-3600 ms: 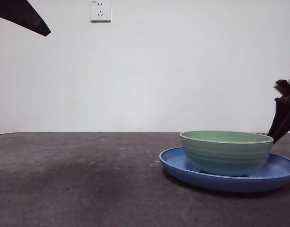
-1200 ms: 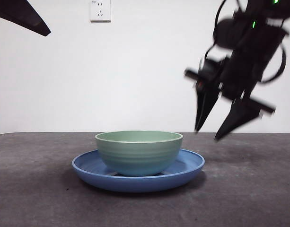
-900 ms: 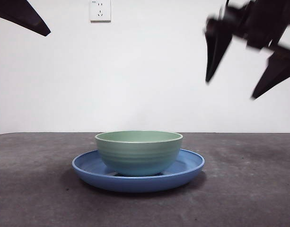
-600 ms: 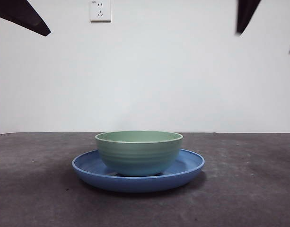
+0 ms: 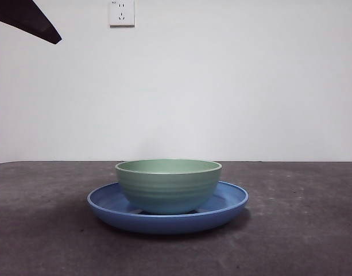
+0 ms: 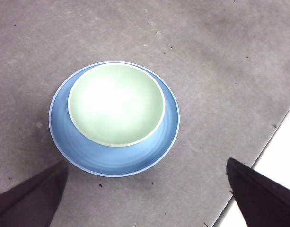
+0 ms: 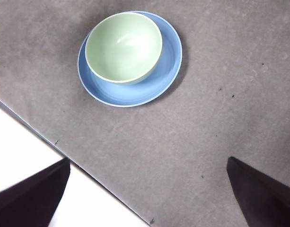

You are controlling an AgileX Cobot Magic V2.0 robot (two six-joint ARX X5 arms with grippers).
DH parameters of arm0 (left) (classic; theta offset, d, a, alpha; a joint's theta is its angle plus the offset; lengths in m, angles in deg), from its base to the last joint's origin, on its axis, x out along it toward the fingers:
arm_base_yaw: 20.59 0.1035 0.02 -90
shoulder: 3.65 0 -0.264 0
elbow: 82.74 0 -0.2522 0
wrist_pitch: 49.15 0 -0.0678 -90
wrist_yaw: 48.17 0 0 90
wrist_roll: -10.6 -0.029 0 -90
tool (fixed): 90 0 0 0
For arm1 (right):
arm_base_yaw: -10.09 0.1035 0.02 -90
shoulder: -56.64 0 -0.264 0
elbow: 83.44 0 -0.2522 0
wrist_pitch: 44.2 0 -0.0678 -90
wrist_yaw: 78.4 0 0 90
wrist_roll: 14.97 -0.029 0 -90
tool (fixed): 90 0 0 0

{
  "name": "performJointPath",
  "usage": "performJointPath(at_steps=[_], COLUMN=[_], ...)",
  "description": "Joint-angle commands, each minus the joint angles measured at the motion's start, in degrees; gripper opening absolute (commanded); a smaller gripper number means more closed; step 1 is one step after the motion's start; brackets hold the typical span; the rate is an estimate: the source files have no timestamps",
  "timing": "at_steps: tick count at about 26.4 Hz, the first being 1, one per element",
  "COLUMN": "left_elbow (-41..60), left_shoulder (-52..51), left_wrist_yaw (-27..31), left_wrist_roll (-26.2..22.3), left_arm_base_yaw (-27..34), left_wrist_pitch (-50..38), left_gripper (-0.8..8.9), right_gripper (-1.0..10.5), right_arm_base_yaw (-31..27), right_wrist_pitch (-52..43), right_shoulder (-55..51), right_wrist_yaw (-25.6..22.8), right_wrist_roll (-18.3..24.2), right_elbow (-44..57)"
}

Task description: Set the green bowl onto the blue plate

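Sitting upright inside the blue plate [image 5: 167, 215] — the green bowl [image 5: 168, 185], base down on the plate's floor, a ring of blue showing all round it, slightly off-centre in both wrist views. Judged done, then: no coming move left but to stay clear. No long axis to speak of, both pieces round.

Hanging high above the table [image 5: 290, 230], well apart from the stack: left gripper [image 6: 145, 198] with jaws spread wide and nothing between them, right gripper [image 7: 145, 198] likewise released and empty. Lying ahead of each pair of jaws, the bowl and plate — larger in the left wrist view, so probably nearer that arm. Showing only as a black tip at a top corner in the front view, one waiting arm.
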Motion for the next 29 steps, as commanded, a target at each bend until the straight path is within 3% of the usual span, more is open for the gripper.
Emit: performJointPath(at_steps=[1, 2, 3, 4, 5, 22, 29], left_elbow=[-0.74, -0.74, -0.74, -0.74, -0.74, -0.72, 1.51], left_shoulder=[0.33, 0.33, 0.33, 0.33, 0.33, -0.20, -3.65], left_wrist_yaw=[0.17, 0.17, 0.17, 0.17, 0.17, 0.17, 0.13], left_wrist_roll=[0.33, 0.33, 0.33, 0.33, 0.33, 0.33, 0.26], left_arm_base_yaw=[-0.33, -0.33, -0.33, -0.33, -0.33, -0.59, 5.16], left_wrist_pitch=[-0.39, -0.33, -0.33, -0.33, -0.42, -0.13, -1.49], left_gripper=[5.45, 4.15, 2.30, 0.33, 0.19, 0.19, 0.19], right_gripper=[6.4, 5.6, 3.7, 0.9, 0.2, 0.2, 0.2], right_arm_base_yaw=[0.50, 0.50, 0.50, 0.50, 0.50, 0.50, 0.50], right_wrist_pitch=[-0.55, -0.55, -0.63, -0.96, -1.20, -1.64, -1.66], right_shoulder=[0.48, 0.52, 0.66, 0.98, 1.01, 0.96, 0.96], right_wrist_yaw=[-0.02, -0.02, -0.02, 0.00, -0.02, -0.04, -0.04], right_wrist_roll=[0.50, 0.50, 0.50, 0.50, 0.50, 0.50, 0.50], right_elbow=[-0.68, -0.68, -0.68, -0.68, -0.68, -0.70, -0.70])
